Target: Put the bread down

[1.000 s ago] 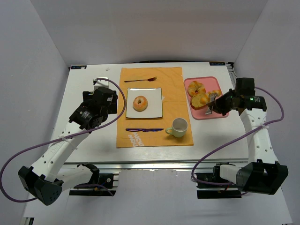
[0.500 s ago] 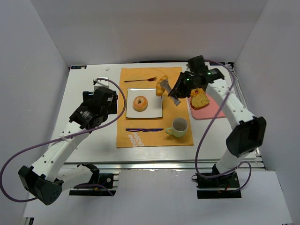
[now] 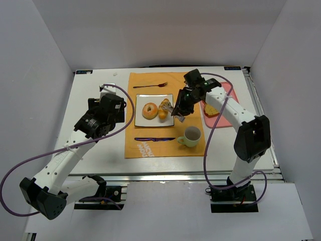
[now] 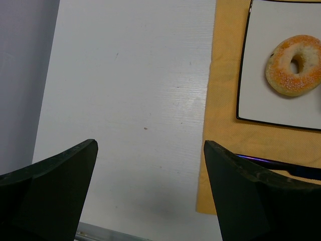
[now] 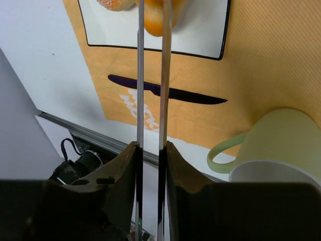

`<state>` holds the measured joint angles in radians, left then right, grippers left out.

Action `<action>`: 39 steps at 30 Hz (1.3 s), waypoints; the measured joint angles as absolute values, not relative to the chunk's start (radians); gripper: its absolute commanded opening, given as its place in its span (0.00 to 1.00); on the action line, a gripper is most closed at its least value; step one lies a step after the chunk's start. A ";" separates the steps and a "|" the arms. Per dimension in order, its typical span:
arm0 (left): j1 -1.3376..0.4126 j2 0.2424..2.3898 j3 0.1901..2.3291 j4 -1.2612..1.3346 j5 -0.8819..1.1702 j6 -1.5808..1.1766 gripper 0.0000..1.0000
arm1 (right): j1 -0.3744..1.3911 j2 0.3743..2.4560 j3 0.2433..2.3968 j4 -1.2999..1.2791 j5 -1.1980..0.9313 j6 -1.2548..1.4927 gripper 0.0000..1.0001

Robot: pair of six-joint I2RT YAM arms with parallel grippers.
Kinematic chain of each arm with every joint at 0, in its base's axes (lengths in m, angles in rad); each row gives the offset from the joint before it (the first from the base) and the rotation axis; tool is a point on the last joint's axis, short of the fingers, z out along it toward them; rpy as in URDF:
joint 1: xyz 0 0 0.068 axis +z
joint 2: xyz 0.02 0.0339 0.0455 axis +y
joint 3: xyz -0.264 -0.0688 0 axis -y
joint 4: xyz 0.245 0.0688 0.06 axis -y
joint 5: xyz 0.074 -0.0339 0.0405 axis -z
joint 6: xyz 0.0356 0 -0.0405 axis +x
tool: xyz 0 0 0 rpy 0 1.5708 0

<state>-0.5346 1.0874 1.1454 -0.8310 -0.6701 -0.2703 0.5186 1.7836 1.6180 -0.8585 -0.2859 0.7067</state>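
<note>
Right gripper (image 3: pixel 171 107) at bread (image 3: pixel 163 110) on plate (image 3: pixel 143 122) beside bagel (image 3: pixel 149 110), grip impossible to tell, left gripper (image 4: pixel 150 144) spread wide.

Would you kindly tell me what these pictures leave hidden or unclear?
- Right end effector grip on the bread: the right wrist view's top edge cuts off its tips; the top view is too small.
- Tray: the right arm covers much of it in the top view.
- Mat print: too small from the top; fingers cross it in the right wrist view.
- Knife: in the left wrist view, the right edge cuts off part.
</note>
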 measured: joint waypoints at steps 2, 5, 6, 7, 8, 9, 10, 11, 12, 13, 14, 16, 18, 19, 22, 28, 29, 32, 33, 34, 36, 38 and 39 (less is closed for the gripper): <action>-0.535 1.087 1.145 -0.831 -0.670 -0.270 0.98 | 0.522 1.791 1.618 -0.859 -0.282 0.703 0.34; -0.535 1.087 1.145 -0.831 -0.670 -0.270 0.98 | 0.524 1.793 1.619 -0.863 -0.269 0.699 0.36; -0.535 1.087 1.145 -0.831 -0.670 -0.270 0.98 | 0.524 1.793 1.620 -0.864 -0.265 0.699 0.37; -0.535 1.087 1.145 -0.831 -0.670 -0.270 0.98 | 0.525 1.793 1.621 -0.865 -0.261 0.699 0.38; -0.535 1.087 1.145 -0.831 -0.670 -0.270 0.98 | 0.525 1.793 1.622 -0.866 -0.257 0.699 0.42; -0.535 1.087 1.145 -0.831 -0.670 -0.270 0.98 | 0.525 1.792 1.624 -0.867 -0.252 0.701 0.44; -0.535 1.087 1.145 -0.831 -0.670 -0.270 0.98 | 0.525 1.792 1.628 -0.869 -0.248 0.702 0.47; -0.535 1.087 1.145 -0.831 -0.670 -0.270 0.98 | 0.525 1.792 1.633 -0.870 -0.244 0.703 0.49; -0.535 1.087 1.145 -0.831 -0.670 -0.270 0.98 | 0.525 1.792 1.638 -0.872 -0.241 0.706 0.51; -0.535 1.087 1.145 -0.831 -0.670 -0.270 0.98 | 0.525 1.790 1.644 -0.874 -0.238 0.707 0.52; -0.535 1.087 1.145 -0.831 -0.670 -0.270 0.98 | 0.525 1.785 1.649 -0.876 -0.235 0.708 0.53; -0.535 1.087 1.145 -0.831 -0.670 -0.270 0.98 | 0.525 1.773 1.662 -0.884 -0.230 0.711 0.53; -0.535 1.087 1.145 -0.831 -0.670 -0.270 0.98 | 0.525 1.752 1.676 -0.895 -0.210 0.716 0.51; -0.535 1.087 1.145 -0.831 -0.670 -0.270 0.98 | 0.525 1.736 1.684 -0.907 -0.186 0.722 0.50; -0.535 1.087 1.145 -0.831 -0.669 -0.270 0.98 | 0.509 1.651 1.690 -0.950 -0.114 0.736 0.50; -0.535 1.087 1.145 -0.830 -0.661 -0.271 0.98 | 0.151 1.245 1.512 -0.994 0.027 0.738 0.52; -0.536 1.087 1.145 -0.829 -0.656 -0.271 0.98 | 0.073 1.182 1.475 -1.010 0.055 0.732 0.51; -0.542 1.087 1.145 -0.828 -0.647 -0.271 0.98 | -0.080 1.049 1.357 -1.076 0.123 0.697 0.53; -0.545 1.087 1.145 -0.827 -0.646 -0.271 0.98 | -0.113 1.023 1.318 -1.097 0.135 0.685 0.53; -0.547 1.087 1.145 -0.826 -0.645 -0.271 0.98 | -0.137 1.008 1.275 -1.111 0.149 0.675 0.53; -0.551 1.087 1.145 -0.822 -0.643 -0.271 0.98 | -0.174 0.997 1.184 -1.122 0.170 0.662 0.53; -0.558 1.087 1.145 -0.818 -0.643 -0.271 0.98 | -0.197 1.007 1.097 -1.116 0.181 0.651 0.53; -0.561 1.087 1.145 -0.817 -0.643 -0.271 0.98 | -0.207 1.016 1.050 -1.111 0.180 0.649 0.54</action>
